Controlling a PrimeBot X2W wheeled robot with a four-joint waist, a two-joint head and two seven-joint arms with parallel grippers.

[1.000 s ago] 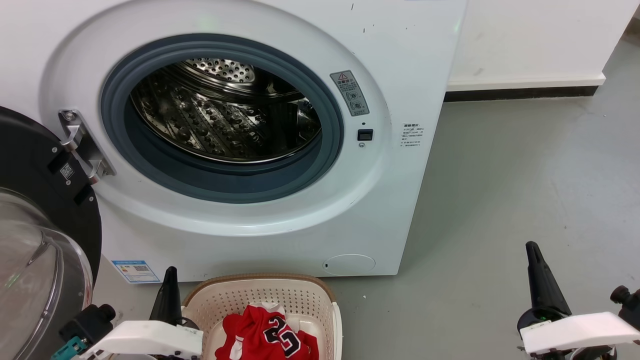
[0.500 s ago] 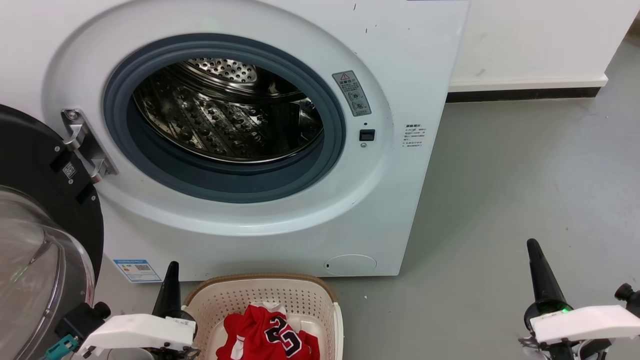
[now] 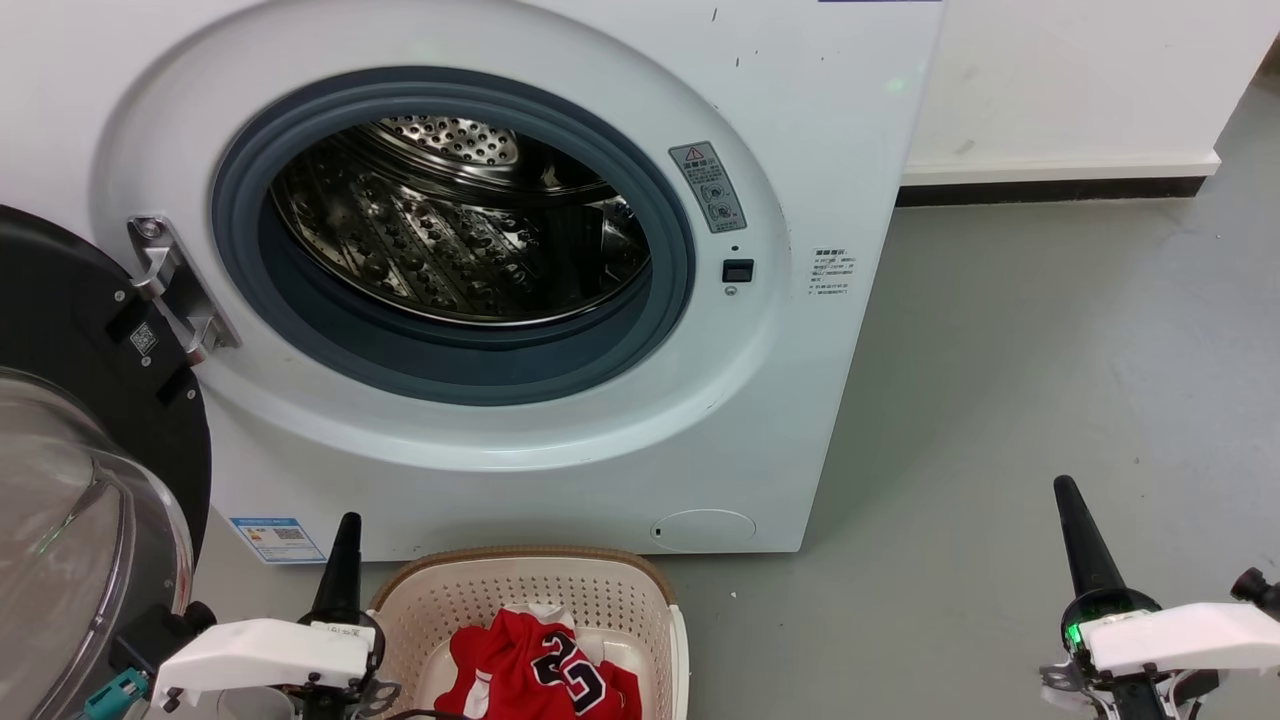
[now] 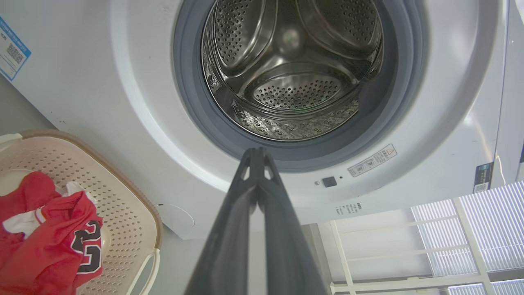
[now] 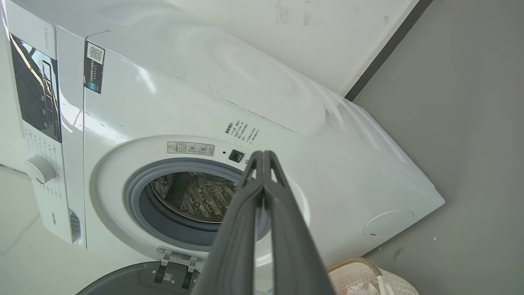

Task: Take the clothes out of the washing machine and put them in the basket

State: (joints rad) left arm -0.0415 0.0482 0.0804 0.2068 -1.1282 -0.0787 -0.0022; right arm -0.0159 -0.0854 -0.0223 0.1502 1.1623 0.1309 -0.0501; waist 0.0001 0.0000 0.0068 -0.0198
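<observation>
The clothes (image 3: 540, 675), jersey uppermost, lie in the basket (image 3: 520, 553), just before the washing machine (image 3: 800, 150). Its door (image 3: 60, 330) hangs wide at left. The left gripper (image 3: 349, 525), fingers pressed together, stands beside the basket's left rim. The right gripper (image 3: 1067, 492), likewise clenched, is well apart over grey floor (image 3: 1000, 380).

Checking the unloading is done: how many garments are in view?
2, it seems, both in the basket: the numbered jersey on top and a plain red piece bunched against it. None shows in the drum. More could be hidden underneath.
</observation>
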